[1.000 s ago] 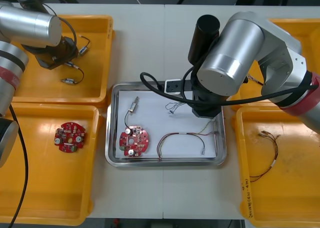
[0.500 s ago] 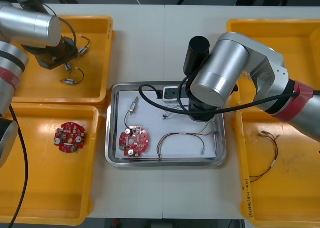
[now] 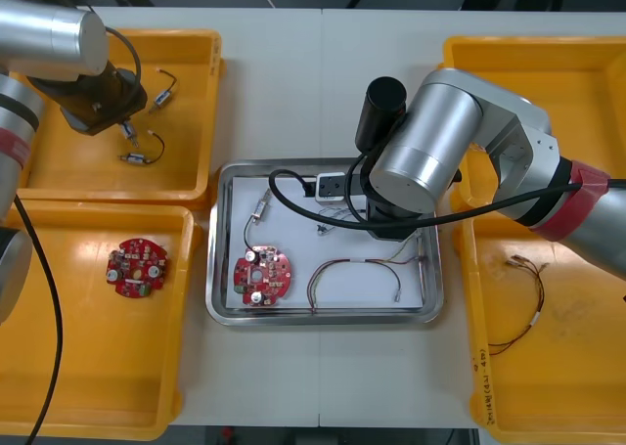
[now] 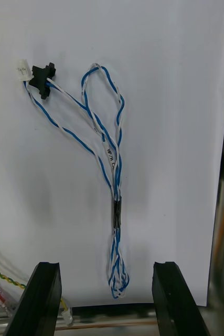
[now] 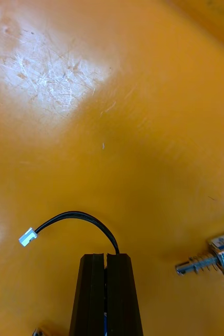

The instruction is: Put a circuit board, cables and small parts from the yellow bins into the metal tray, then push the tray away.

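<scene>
Over the far-left yellow bin point(image 3: 59, 176) my left gripper point(image 5: 106, 258) is shut, and a black cable point(image 5: 77, 215) with a white plug curls out from between its tips. A small metal part point(image 5: 216, 257) lies beside it. In the front view the left gripper point(image 3: 123, 125) sits above the bin's parts. My right gripper point(image 4: 109, 275) stands open over the metal tray point(image 3: 323, 318), a blue and white cable point(image 4: 114, 173) lying loose on the white inside between its fingers. The tray also holds a circuit board point(image 3: 261, 274), a red and yellow cable point(image 3: 362, 269) and a small metal part point(image 3: 262, 207).
A second circuit board point(image 3: 137, 266) lies in the near-left bin point(image 3: 98, 406). The near-right bin point(image 3: 577, 406) holds a red and yellow cable point(image 3: 523, 303). Two more small metal parts point(image 3: 134, 157) lie in the far-left bin. My right arm point(image 3: 421, 156) covers the tray's far right corner.
My right gripper has opened and let the blue and white cable go onto the tray, the arm shifting a little left. My left gripper has shut on the black cable in the far-left bin.
</scene>
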### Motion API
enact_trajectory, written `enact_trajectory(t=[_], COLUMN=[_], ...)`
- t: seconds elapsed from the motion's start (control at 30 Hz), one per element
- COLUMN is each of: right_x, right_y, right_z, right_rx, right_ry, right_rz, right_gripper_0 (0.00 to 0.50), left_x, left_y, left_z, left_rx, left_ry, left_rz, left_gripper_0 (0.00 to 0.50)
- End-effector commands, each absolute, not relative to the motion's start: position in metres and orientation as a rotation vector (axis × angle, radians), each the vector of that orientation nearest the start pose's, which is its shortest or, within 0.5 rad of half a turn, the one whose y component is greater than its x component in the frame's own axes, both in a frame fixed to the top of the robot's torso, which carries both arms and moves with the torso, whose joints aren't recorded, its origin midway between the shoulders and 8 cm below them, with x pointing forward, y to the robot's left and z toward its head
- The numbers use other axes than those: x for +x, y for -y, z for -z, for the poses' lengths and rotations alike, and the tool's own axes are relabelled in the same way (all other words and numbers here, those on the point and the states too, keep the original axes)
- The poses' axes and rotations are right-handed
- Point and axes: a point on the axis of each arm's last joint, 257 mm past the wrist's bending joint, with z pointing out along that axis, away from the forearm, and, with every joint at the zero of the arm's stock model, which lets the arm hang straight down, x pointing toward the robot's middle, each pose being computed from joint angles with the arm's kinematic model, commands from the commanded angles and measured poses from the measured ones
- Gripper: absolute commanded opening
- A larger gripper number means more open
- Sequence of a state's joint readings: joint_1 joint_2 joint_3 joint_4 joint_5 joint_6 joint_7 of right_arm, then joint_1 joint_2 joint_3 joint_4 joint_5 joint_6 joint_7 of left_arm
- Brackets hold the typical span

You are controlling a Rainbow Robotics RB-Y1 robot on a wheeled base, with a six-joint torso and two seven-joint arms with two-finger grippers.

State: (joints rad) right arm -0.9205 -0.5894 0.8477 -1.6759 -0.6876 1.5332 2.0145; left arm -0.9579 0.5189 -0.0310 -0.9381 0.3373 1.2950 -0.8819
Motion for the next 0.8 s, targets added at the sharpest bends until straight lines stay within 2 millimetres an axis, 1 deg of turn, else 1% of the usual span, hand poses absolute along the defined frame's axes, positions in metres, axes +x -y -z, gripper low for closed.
enact_trajectory(t=[0.03,0.13,0.2,0.23,0.27,0.33,0.37,0.43,0.47,0.6,0.63,0.67,0.8], right_x=[0.491,0.488,0.486,0.482,0.481,0.477,0.477,0.473,0.471,0.464,0.463,0.463,0.468], right_y=[0.078,0.078,0.077,0.079,0.078,0.078,0.078,0.084,0.086,0.102,0.104,0.108,0.116], right_z=[0.215,0.208,0.206,0.204,0.203,0.195,0.195,0.184,0.183,0.169,0.168,0.160,0.145], right_rx=[-1.880,-1.879,-1.880,-1.881,-1.880,-1.867,-1.867,-1.845,-1.842,-1.806,-1.798,-1.748,-1.629], right_ry=[-1.967,-1.972,-1.979,-2.001,-2.009,-2.037,-2.037,-2.081,-2.089,-2.144,-2.156,-2.168,-2.174], right_rz=[0.439,0.445,0.447,0.451,0.446,0.443,0.443,0.441,0.443,0.465,0.461,0.441,0.389], right_gripper_0=[0.500,0.500,0.500,0.500,0.500,0.500,0.500,0.500,0.500,0.500,0.500,0.500,0.500], left_x=[0.646,0.643,0.641,0.640,0.640,0.638,0.638,0.634,0.634,0.634,0.633,0.633,0.633], left_y=[-0.360,-0.361,-0.363,-0.364,-0.364,-0.366,-0.366,-0.370,-0.369,-0.370,-0.370,-0.371,-0.372], left_z=[0.115,0.104,0.102,0.096,0.094,0.087,0.087,0.080,0.078,0.077,0.078,0.077,0.078], left_rx=[-0.844,-0.838,-0.838,-0.835,-0.833,-0.830,-0.830,-0.835,-0.832,-0.827,-0.827,-0.826,-0.827], left_ry=[-2.285,-2.281,-2.280,-2.275,-2.271,-2.267,-2.267,-2.263,-2.265,-2.263,-2.264,-2.264,-2.262], left_rz=[0.130,0.125,0.117,0.114,0.112,0.103,0.103,0.105,0.107,0.102,0.098,0.094,0.091], left_gripper_0=[0.000,0.000,0.000,0.000,0.000,0.000,0.000,0.000,0.000,0.000,0.000,0.000,0.000])
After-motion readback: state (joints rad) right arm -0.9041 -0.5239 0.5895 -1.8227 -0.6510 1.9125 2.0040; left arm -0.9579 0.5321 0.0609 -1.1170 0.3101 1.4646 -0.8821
